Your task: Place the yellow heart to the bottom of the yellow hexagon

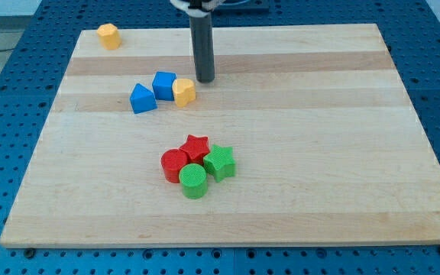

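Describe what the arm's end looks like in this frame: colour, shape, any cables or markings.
Only the rod shows: a straight, dark grey cylinder, smooth and unmarked, ending in my tip, which is cut flat. At the view's top it enters a white collar with dark cables behind it. The rest of the arm is out of frame.

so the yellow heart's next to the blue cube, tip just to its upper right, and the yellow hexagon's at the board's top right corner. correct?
One thing is off: the yellow hexagon sits at the board's top left corner, not top right, as the camera view shows. The rest holds: the yellow heart is next to the blue cube, with my tip just to its upper right.
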`<move>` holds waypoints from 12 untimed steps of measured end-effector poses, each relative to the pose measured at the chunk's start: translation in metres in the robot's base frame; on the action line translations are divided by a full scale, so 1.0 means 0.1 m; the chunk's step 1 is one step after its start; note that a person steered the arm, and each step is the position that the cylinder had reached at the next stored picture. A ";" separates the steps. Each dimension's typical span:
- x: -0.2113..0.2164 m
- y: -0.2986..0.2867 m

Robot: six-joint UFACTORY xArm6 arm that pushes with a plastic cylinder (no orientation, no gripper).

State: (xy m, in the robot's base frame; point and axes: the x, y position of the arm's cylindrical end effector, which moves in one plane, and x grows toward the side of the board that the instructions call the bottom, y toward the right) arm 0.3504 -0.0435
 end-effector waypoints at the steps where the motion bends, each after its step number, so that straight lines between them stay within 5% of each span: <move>1: 0.34 -0.05; 5: 0.53 -0.41; 12: 0.17 -1.55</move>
State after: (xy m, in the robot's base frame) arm 0.3677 -0.1984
